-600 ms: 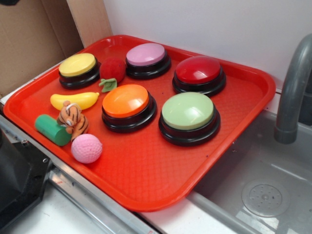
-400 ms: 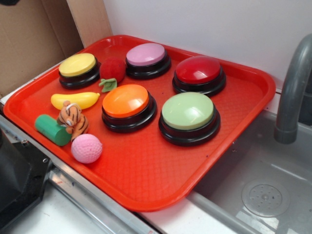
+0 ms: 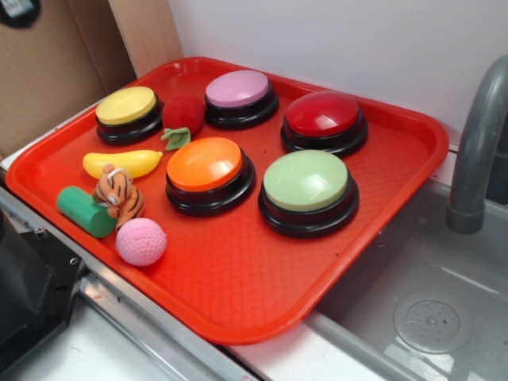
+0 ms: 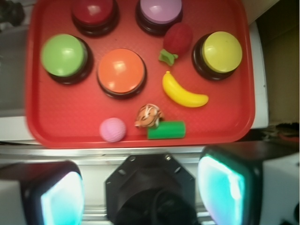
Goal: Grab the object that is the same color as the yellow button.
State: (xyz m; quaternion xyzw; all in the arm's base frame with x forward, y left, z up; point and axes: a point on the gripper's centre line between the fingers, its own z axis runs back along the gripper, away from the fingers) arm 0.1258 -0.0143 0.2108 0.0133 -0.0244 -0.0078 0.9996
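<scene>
1. Jaws first: in the wrist view the gripper (image 4: 140, 187) hangs high over the near edge of the red tray (image 4: 35, 93), its two fingers (image 4: 220, 187) set wide apart and holding nothing.
2. Nearest on the tray in the exterior view lie a pink ball (image 3: 140, 241), a green cylinder (image 3: 85, 211) and a striped tiger toy (image 3: 119, 194), the tiger touching the cylinder.
3. Just beyond the tiger lies the banana (image 3: 121, 163), the thing to grab: flat on the tray at its left side, curved, its long axis running left to right.
4. Farther back on the left sits the yellow button (image 3: 127, 106), matching the banana's colour.
5. A good grasp likely means coming straight down with the fingers across the banana's middle, closing over its narrow width.
6. Room is tight: the tiger is very close on the near side, the orange button (image 3: 205, 164) just right and a strawberry (image 3: 182, 113) beyond, while the left side toward the tray rim looks open.
</scene>
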